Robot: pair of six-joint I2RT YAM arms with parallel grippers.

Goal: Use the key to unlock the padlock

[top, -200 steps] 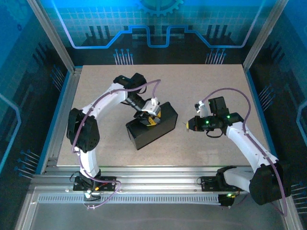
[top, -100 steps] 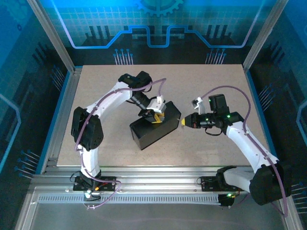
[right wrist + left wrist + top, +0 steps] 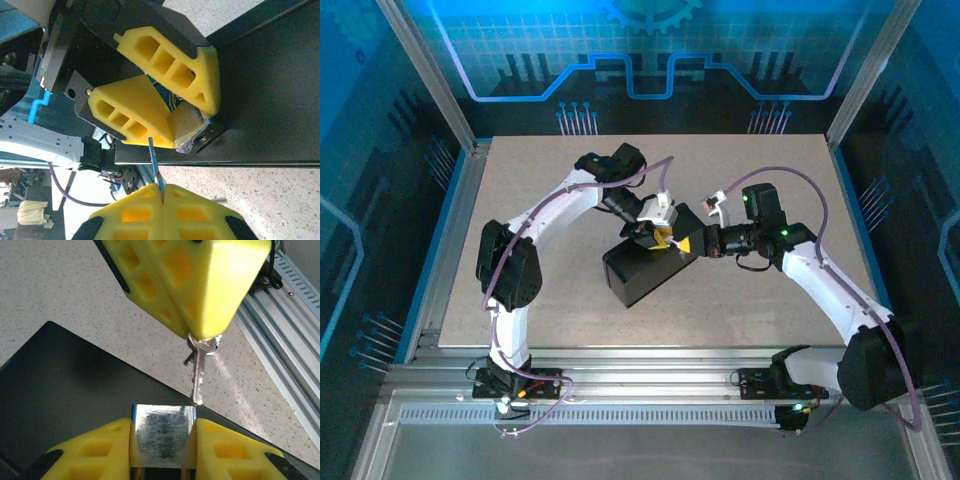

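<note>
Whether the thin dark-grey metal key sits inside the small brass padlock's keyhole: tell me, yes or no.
No: the key, pinched in the right gripper, has its tip beside the padlock, whose keyhole shows uncovered.

Matt yellow plastic, moulded with open cells, forms the fingers of the left hand (image 3: 164, 440) and right hand (image 3: 162, 194). The padlock (image 3: 164, 426) shows a brushed, scuffed face of silvery metal with a dull sheen. The key (image 3: 198, 375) is thin bare metal, glinting along its blade. The box (image 3: 60, 390) is smooth matt black, the desk (image 3: 75, 290) a speckled, stone-like beige. A ribbed aluminium rail (image 3: 290, 355) gleams beside it.
</note>
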